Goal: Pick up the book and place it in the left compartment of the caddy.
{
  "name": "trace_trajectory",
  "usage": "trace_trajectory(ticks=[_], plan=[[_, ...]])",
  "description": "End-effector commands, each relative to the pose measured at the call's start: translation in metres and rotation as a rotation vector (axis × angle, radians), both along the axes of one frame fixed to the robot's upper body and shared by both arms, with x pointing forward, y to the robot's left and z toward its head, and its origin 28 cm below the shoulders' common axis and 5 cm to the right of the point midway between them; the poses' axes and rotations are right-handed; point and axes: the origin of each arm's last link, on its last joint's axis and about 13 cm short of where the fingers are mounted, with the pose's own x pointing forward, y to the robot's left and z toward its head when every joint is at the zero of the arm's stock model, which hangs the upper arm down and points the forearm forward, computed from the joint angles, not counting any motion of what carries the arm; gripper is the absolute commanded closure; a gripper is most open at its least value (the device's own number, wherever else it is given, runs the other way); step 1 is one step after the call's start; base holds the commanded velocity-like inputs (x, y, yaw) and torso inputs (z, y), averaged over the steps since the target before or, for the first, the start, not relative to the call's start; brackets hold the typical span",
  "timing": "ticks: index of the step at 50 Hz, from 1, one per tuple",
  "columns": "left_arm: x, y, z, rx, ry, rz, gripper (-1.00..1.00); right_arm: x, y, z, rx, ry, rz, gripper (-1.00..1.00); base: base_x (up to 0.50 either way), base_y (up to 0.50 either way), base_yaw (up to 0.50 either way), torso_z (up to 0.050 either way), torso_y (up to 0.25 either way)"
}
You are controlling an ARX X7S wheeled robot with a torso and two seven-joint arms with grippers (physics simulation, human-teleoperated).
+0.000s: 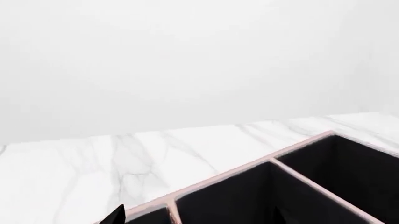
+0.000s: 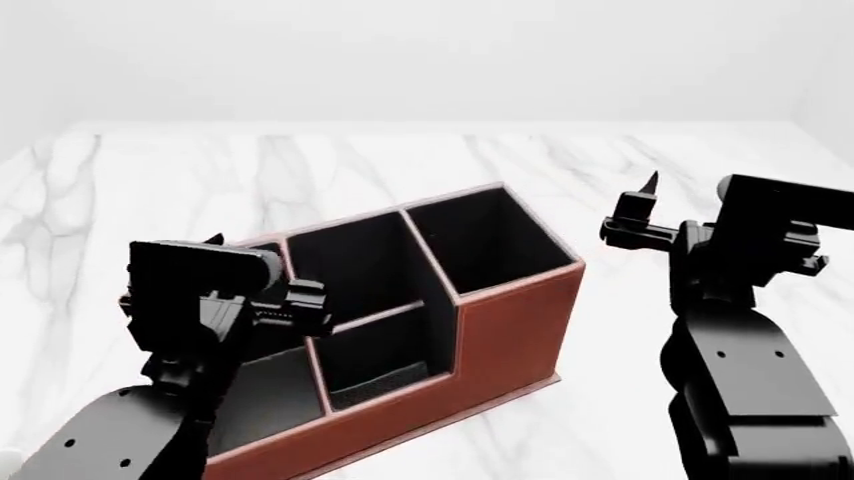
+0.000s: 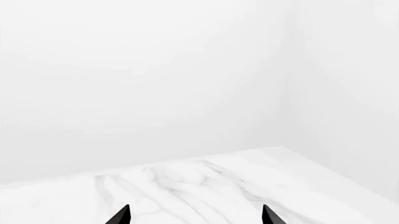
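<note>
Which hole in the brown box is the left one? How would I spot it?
On the white marble table stands a reddish-brown caddy with black insides. The left compartment is at the end under the robot's left arm; unlike its neighbours, it is long, narrow and lower-walled.

No text, label, brand, number or sign can be read in any of the three views. The caddy (image 2: 507, 320) shows plain reddish-brown walls and a plain black lining, the marble tabletop (image 2: 400, 160) carries only grey veining, and the black arm housings bear no legible marking.
</note>
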Motion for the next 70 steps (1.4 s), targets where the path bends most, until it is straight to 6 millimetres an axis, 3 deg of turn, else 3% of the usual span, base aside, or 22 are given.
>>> trace_trajectory(ticks=[1,7,17,27,50,63,70], plan=[[-0.009,0.003,0.057,0.043,0.085,-0.411,-1.0,0.003,-0.001,-0.001,-0.004,0.01,-0.004,-1.0,0.0,0.0,0.0,0.0,0.0],[-0.012,-0.001,0.085,0.096,0.246,-0.635,-1.0,0.006,0.001,-0.001,-0.002,0.015,0.006,-1.0,0.0,0.0,0.0,0.0,0.0],[-0.008,-0.014,0.096,0.149,0.481,-0.914,-1.0,0.007,0.002,0.001,-0.008,0.016,0.007,-1.0,0.0,0.0,0.0,0.0,0.0],[-0.009,-0.025,0.104,0.187,0.582,-1.105,-1.0,0.008,0.002,0.002,-0.008,0.017,0.009,-1.0,0.0,0.0,0.0,0.0,0.0],[0.007,-0.037,0.086,0.282,0.721,-1.101,-1.0,0.009,0.005,-0.002,-0.013,0.025,0.023,-1.0,0.0,0.0,0.0,0.0,0.0],[0.031,-0.053,0.077,0.334,0.786,-1.061,-1.0,0.011,0.007,-0.002,-0.014,0.024,0.029,-1.0,0.0,0.0,0.0,0.0,0.0],[0.028,-0.068,0.066,0.41,0.841,-1.12,-1.0,0.011,0.009,-0.001,-0.018,0.027,0.035,-1.0,0.0,0.0,0.0,0.0,0.0]])
